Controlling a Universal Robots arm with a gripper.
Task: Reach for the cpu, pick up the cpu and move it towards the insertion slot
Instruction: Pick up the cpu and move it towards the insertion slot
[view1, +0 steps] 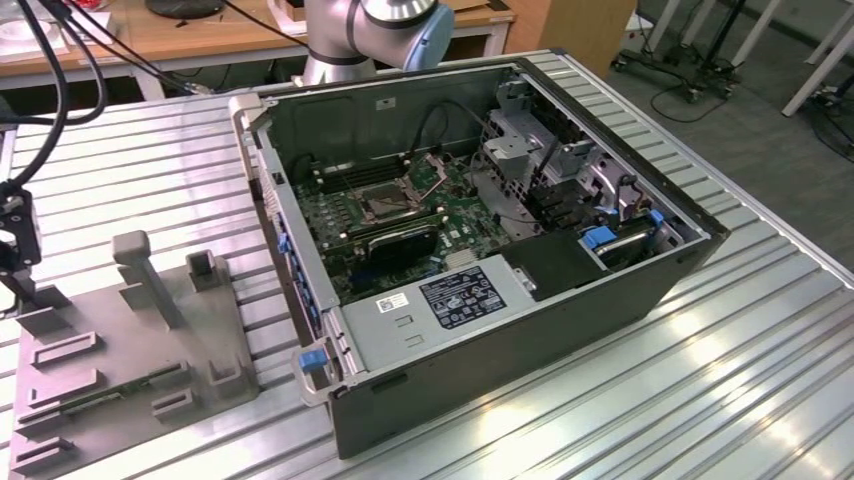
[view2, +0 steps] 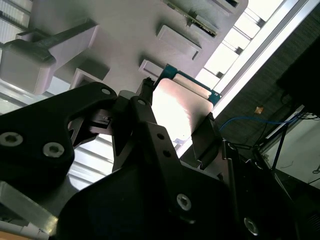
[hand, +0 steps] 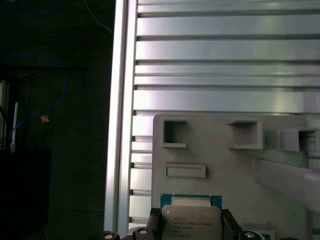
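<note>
I am seeing the cpu (hand: 190, 216), a flat square chip with a silvery face and green rim, sitting over the grey fixture block (hand: 215, 145) on the table (hand: 225, 50). The end effector (view2: 176, 117) is clenching its two opposite edges, which I judge the right hold for something light, stiff, smooth and delicate. Small dark print is running across its face in the first wrist view, and the insertion slot (view1: 378, 203) is lying well apart, inside the open computer case (view1: 534, 330).
</note>
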